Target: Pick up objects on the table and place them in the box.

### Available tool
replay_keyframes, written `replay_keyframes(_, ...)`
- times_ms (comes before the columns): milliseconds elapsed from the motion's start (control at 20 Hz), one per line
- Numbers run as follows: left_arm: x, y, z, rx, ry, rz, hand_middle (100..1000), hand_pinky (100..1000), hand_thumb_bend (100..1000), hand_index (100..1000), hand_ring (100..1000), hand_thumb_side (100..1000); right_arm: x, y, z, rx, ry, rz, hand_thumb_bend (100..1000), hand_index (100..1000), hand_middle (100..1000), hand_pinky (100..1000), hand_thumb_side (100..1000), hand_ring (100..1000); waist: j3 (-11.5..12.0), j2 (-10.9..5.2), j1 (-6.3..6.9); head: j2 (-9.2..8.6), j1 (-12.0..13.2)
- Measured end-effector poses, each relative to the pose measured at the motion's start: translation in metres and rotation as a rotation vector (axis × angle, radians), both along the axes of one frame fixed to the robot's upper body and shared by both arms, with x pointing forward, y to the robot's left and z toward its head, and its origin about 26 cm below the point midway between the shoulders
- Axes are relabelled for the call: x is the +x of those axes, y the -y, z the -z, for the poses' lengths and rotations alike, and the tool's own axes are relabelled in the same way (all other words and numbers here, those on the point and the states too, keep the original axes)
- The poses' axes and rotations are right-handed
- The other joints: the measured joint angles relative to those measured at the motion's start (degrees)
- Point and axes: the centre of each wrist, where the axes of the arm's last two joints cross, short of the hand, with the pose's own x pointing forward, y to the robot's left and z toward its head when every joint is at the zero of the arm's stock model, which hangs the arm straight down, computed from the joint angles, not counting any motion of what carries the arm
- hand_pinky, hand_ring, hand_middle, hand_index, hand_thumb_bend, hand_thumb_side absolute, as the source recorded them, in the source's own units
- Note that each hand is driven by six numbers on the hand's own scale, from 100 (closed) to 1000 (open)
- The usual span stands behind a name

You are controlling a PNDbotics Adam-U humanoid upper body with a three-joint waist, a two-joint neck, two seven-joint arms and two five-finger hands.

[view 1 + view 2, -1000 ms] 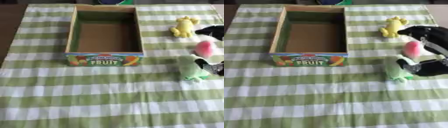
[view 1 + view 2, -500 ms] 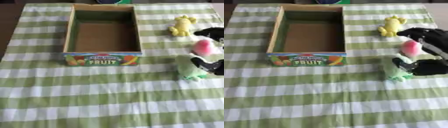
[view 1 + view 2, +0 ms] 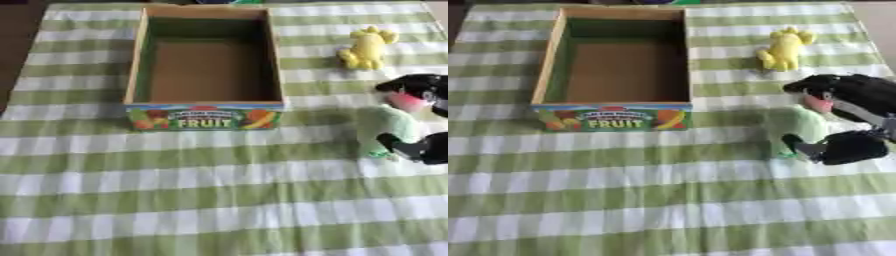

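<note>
Green-and-white checked cloth [image 3: 219, 200] covered the table. From the left eye, the box [image 3: 205, 117] sat at 11 o'clock with its FRUIT label facing the camera and nothing inside. A yellow toy [image 3: 367, 49] lay at 2 o'clock. At 3 o'clock the right hand [image 3: 423, 95] reached in from the edge, fingers and thumb open over a pale green toy [image 3: 391, 131], with a pink toy [image 3: 407, 101] tucked under the fingers.

From the right eye, the hand [image 3: 852, 107] showed more fully. Half a second before, the pink toy had stood clear beside the fingers; now they had come down, still open, over it and the green one [image 3: 797, 131]. Box and yellow toy had stayed put.
</note>
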Motion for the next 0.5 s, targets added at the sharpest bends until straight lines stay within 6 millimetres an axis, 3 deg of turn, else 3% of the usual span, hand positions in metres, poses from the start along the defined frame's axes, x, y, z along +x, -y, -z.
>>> replay_keyframes(100,0.0,0.0,0.0,-0.001,0.0,0.002,808,578,100,999,787,998,0.004,0.004,0.001,-0.005,-0.021,0.013,235,1000,892,903,599,899,0.2,0.25,0.03,0.0,-0.2)
replay_keyframes(150,0.0,0.0,0.0,-0.001,-0.001,0.003,807,577,100,998,786,999,0.007,0.008,0.002,-0.008,-0.029,0.023,273,1000,892,902,615,899,0.3,0.33,0.03,0.0,-0.2)
replay_keyframes(500,0.0,0.001,0.001,-0.004,-0.004,0.01,801,573,100,986,783,997,0.024,0.037,0.007,-0.046,-0.058,0.074,276,1000,889,898,604,897,0.3,0.68,0.01,-0.01,-0.3)
